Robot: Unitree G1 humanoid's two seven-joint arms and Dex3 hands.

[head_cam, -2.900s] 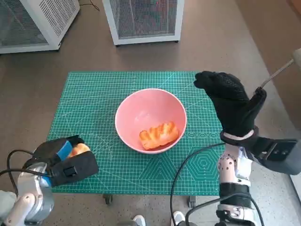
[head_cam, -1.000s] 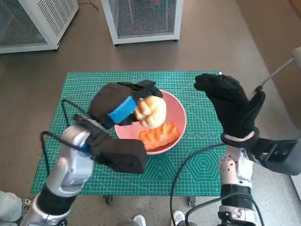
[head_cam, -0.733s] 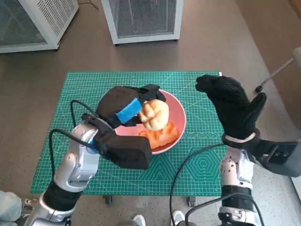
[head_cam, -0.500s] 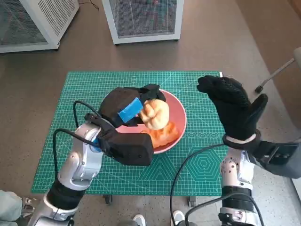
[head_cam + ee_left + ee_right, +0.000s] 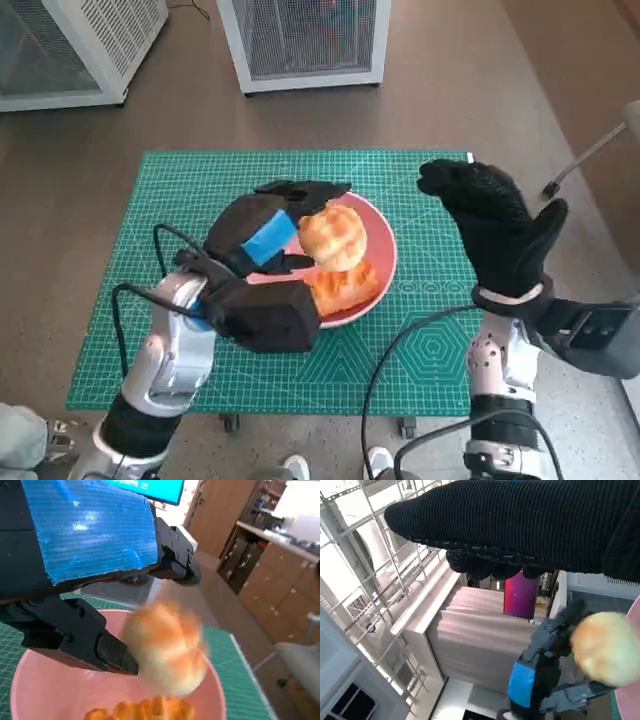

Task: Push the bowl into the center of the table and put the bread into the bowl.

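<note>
Golden round bread [image 5: 333,236] is sitting over the pink bowl [image 5: 380,236] near the mat's centre, blurred (a second piece [image 5: 338,286] is lying beneath). Left hand [image 5: 262,230] is spreading its fingers beside it, released. Right hand [image 5: 495,225] is hovering, empty, fingers apart.

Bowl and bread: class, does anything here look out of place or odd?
Little. The bun looks blurred in both wrist views, above the pink bowl, beside the open fingers of the left hand. A long bread lies inside the bowl.
</note>
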